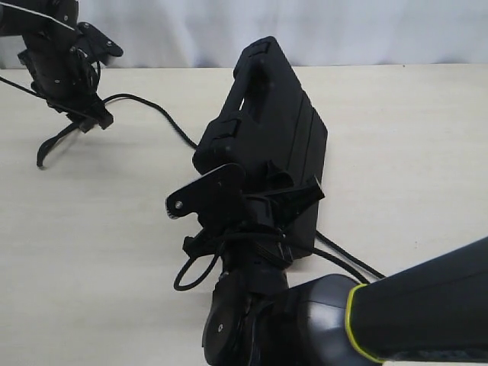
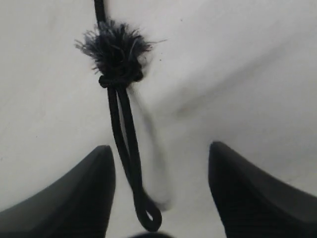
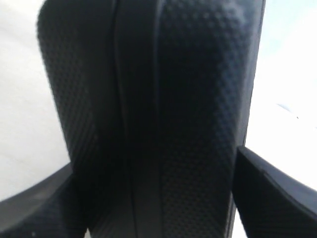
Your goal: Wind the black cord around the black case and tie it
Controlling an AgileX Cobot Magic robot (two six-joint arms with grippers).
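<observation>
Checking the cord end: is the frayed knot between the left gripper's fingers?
No, the frayed knot lies beyond the left gripper's fingertips; only the black cord's small loop reaches between them.

The black case [image 3: 163,114] is held edge-on between the fingers [image 3: 277,198] of the right gripper [image 3: 158,193], touched on both sides. Its stippled edge, divided by a lengthwise seam, fills the gap. Pale table [image 3: 25,99] is seen outside each finger.

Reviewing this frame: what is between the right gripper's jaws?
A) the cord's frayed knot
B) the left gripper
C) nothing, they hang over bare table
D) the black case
D: in the right wrist view the black case fills the gap between the jaws of the right gripper, its textured edge meeting both.
</observation>
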